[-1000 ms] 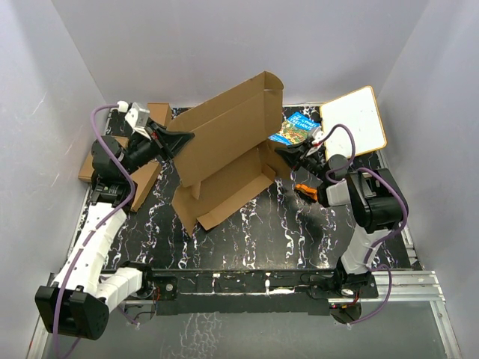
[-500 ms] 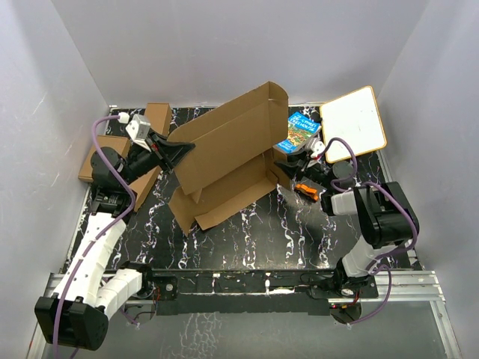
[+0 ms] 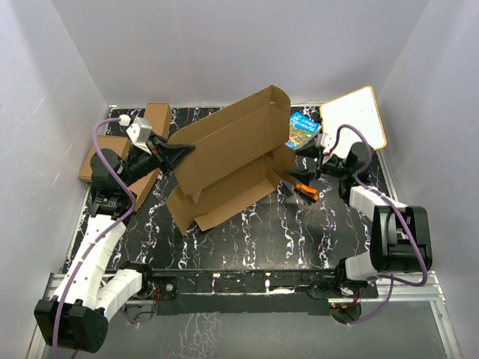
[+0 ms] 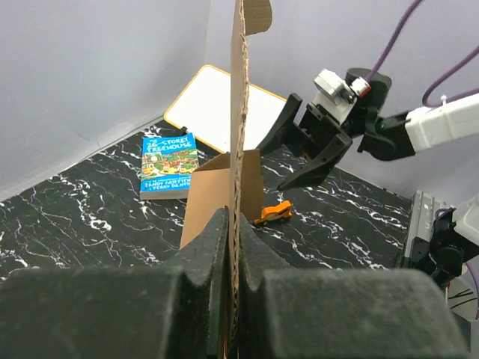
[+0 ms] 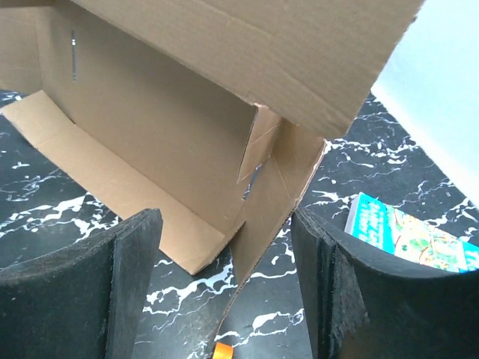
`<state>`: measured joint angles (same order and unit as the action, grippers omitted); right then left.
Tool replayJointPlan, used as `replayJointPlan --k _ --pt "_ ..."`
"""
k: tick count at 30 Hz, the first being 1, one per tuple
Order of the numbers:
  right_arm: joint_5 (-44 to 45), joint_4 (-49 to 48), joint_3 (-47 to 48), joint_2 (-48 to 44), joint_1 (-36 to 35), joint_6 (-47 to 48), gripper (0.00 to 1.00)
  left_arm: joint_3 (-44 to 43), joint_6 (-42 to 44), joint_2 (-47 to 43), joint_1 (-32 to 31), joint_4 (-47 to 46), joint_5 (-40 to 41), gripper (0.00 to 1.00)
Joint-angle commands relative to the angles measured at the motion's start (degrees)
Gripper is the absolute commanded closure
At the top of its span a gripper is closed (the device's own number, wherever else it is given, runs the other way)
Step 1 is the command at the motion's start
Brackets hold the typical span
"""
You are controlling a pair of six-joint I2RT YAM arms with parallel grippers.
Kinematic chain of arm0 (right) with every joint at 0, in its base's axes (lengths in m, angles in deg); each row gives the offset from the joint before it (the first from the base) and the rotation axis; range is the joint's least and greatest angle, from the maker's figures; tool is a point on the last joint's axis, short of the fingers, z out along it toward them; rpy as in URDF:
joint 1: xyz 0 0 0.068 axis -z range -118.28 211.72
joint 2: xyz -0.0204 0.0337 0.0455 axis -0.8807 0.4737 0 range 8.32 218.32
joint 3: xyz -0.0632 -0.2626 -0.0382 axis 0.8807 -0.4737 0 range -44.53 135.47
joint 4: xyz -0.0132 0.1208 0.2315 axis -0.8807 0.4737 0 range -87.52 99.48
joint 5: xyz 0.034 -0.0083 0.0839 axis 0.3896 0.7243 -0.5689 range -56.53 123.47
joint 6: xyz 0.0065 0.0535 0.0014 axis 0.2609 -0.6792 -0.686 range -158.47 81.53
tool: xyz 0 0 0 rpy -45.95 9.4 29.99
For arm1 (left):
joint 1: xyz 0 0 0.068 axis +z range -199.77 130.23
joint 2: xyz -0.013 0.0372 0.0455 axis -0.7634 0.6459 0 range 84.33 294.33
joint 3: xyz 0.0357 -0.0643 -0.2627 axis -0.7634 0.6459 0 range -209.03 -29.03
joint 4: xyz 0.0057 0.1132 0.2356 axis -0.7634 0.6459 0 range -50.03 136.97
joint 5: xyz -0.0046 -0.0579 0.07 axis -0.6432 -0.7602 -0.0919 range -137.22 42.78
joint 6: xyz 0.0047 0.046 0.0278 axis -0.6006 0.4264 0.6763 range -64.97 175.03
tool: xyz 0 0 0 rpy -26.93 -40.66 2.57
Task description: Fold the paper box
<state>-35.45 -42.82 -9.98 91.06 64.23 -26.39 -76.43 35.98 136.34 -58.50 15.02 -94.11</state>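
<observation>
The paper box [image 3: 224,153] is a large brown die-cut sheet, half raised, with one long panel tilted upright and another lying on the black marbled table [image 3: 262,232]. My left gripper [image 3: 178,149] is shut on the upright panel's left edge. In the left wrist view its fingers [image 4: 213,247] pinch the cardboard [image 4: 238,112] edge-on. My right gripper [image 3: 301,173] stands open at the box's right end. In the right wrist view, the end flap [image 5: 281,187] runs down between that gripper's [image 5: 224,221] spread fingers, close to the right one.
A small orange toy [image 3: 303,189] lies on the table below the right gripper. A blue book [image 3: 302,129] and a white board [image 3: 353,121] lie at the back right. Smaller brown boxes [image 3: 159,114] sit at the back left behind the left arm.
My right gripper has opened and let go of the box's right flap, and its arm has swung out to the right. The box's raised panel has shifted slightly right and toward the front while the left gripper holds on.
</observation>
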Motion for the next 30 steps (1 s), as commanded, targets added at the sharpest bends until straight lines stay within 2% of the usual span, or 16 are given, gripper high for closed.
replayJointPlan --k 1,3,7,10,12,16,17,19,21,23,26,30 --pt "-6.4 42.5 12.6 -2.9 0.9 26.5 0.24 0.6 0.7 -1.3 0.1 0.4 -2.2 1.00" --pt "-5.8 59.1 18.8 -2.7 1.3 42.1 0.21 0.5 0.7 -1.3 0.0 0.3 -2.5 1.00" --pt "-7.4 66.3 24.6 -3.7 4.7 44.4 0.19 0.5 0.5 -1.4 0.0 -0.2 -3.2 1.00" --pt "-7.2 66.9 28.5 -3.3 7.2 40.4 0.19 0.5 0.4 -1.4 0.0 -0.4 -3.6 1.00" --pt "-5.1 64.4 30.7 -2.3 8.3 35.0 0.19 0.5 0.4 -1.3 0.0 -0.5 -3.8 1.00" --pt "4.8 41.5 29.5 1.0 9.0 11.2 0.20 0.4 0.2 -1.5 0.0 -0.9 -4.1 1.00" --pt "7.9 36.9 29.3 2.6 9.0 6.7 0.23 0.4 0.0 -1.4 0.0 -1.1 -4.2 1.00" --pt "10.5 31.6 31.6 7.2 8.9 1.2 0.40 0.4 -0.2 -1.4 0.0 -1.5 -4.5 1.00" --pt "9.6 32.1 37.0 13.3 8.4 -1.0 0.54 0.3 -0.4 -1.4 0.0 -1.6 -4.7 1.00" --pt "7.4 33.8 40.8 18.5 7.5 -0.2 0.60 0.3 -0.5 -1.5 0.0 -1.8 -4.9 1.00" --pt "5.2 35.7 43.1 23.0 5.2 3.3 0.61 0.4 -0.8 -1.4 0.1 -2.2 -5.1 1.00" --pt "-0.4 38.5 42.3 24.5 2.9 9.5 0.60 0.5 -0.9 -1.6 0.0 -2.2 -5.6 1.00"
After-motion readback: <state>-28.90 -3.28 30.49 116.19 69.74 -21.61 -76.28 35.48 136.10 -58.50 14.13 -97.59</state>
